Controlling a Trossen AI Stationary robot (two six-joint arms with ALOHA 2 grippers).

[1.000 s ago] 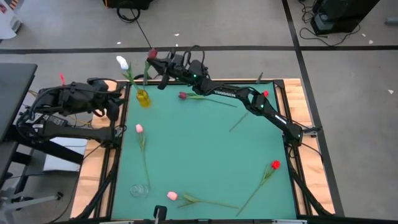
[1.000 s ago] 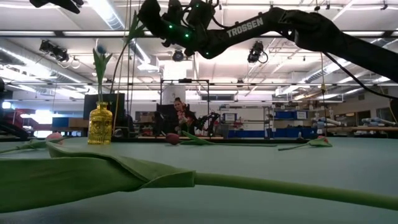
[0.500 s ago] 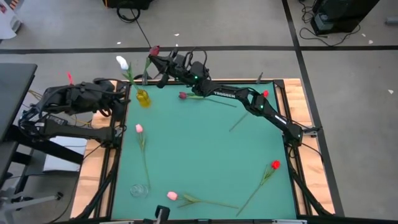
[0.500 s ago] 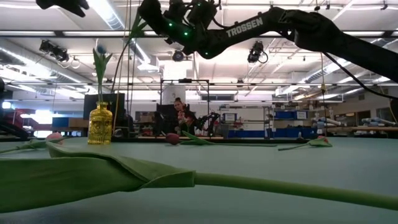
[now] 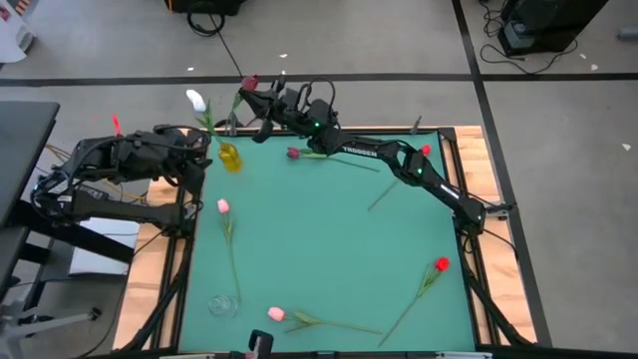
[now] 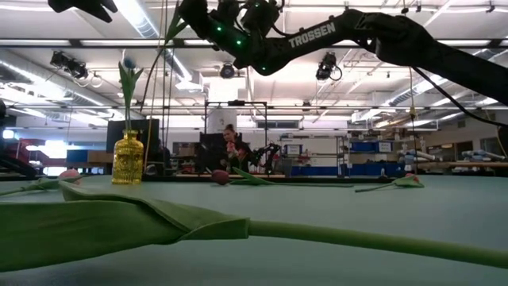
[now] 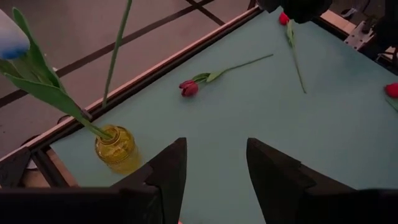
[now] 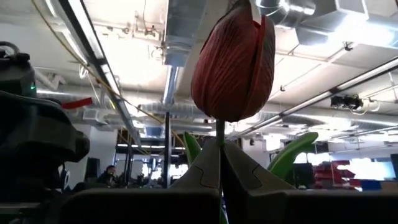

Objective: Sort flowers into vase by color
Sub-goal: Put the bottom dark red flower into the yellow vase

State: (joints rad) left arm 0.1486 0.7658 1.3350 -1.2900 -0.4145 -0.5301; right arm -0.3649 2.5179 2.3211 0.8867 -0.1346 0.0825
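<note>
My right gripper [image 5: 261, 100] is high over the table's far left corner, shut on a dark maroon tulip [image 5: 248, 82] whose head [image 8: 233, 62] points up. Its thin stem [image 7: 117, 50] hangs down just beyond the yellow vase [image 5: 229, 157]. The vase [image 7: 118, 148] stands on the green mat and holds a white tulip [image 5: 195, 100]. My left gripper [image 5: 202, 150] hovers open at the table's left edge, close beside the vase, touching nothing [image 7: 216, 168]. In the low view the vase [image 6: 127, 159] is at the left, with the right gripper [image 6: 198, 16] above it. My right gripper pinches the maroon tulip's stem just below the bud [image 8: 219, 140] between its two shut fingers. The fingers lie across the stem. The flower is lifted clear, bud uppermost, and the long stem [image 6: 159, 71] hangs below the fingers toward the vase's far side.
Loose tulips lie on the mat: a maroon one [image 5: 293, 153] near the far edge, a red one [image 5: 426, 151] at the right, another red [image 5: 442, 264], and two pink ones [image 5: 222, 206] [image 5: 276, 313]. A clear glass vase [image 5: 224, 304] stands near the near left corner.
My left arm has crept toward the right, closer to the yellow vase, with its fingers staying open. The right gripper has kept the maroon tulip raised in about the same place.
</note>
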